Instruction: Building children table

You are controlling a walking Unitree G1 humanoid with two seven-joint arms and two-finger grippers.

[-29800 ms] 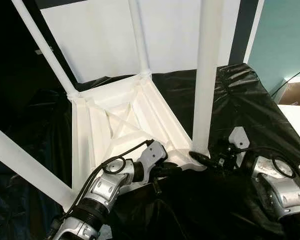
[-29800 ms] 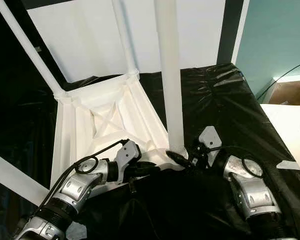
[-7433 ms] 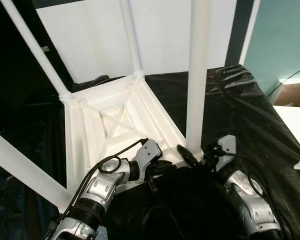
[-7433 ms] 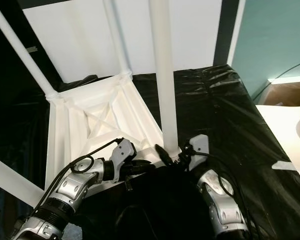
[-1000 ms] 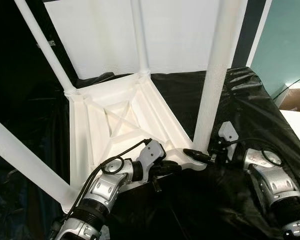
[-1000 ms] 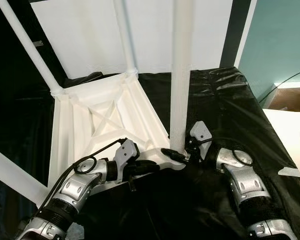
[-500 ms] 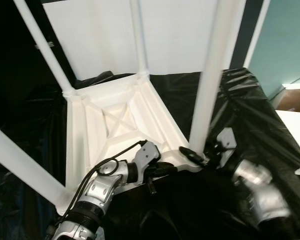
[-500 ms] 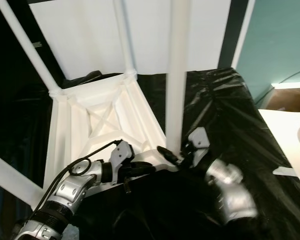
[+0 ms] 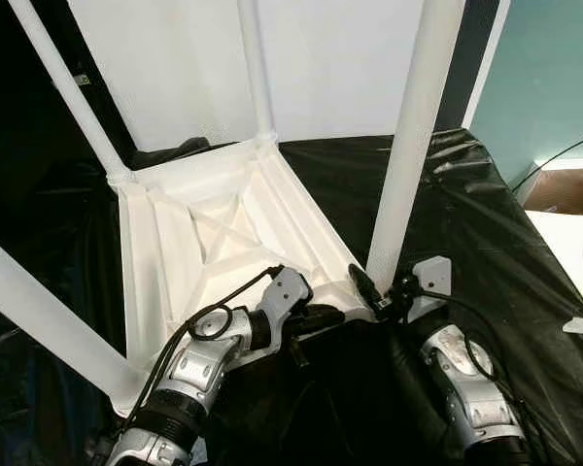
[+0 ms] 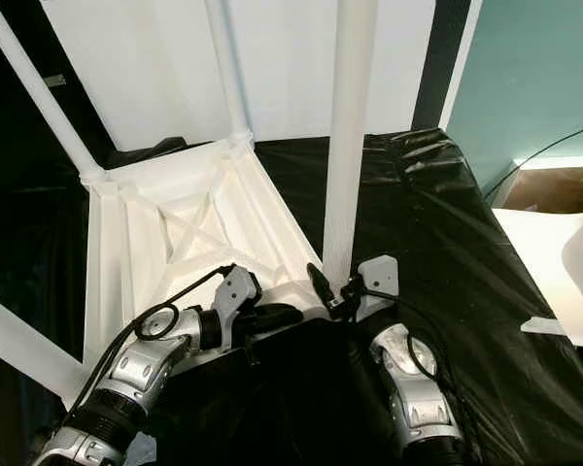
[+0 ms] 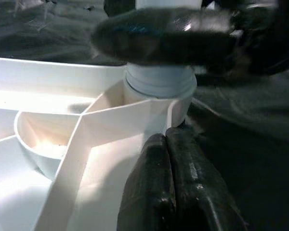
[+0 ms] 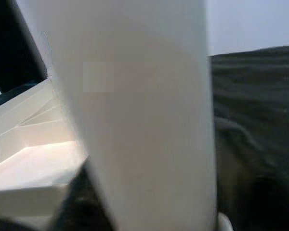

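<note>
Seating the near leg [image 9: 408, 146] in its corner socket is asking for a steady twist while the upturned children's table [image 9: 214, 252] is lying on the black-covered tabletop [image 9: 486, 223]. The right hand [image 9: 377, 291] is grasping the leg's base, fingers wrapped around it; the left hand [image 9: 323, 318] is pressing clenched fingers against the rim beside the socket, bracing it. Compared with half a second ago, the right forearm is swinging lower, nearer the robot, and the leg is standing straighter.
</note>
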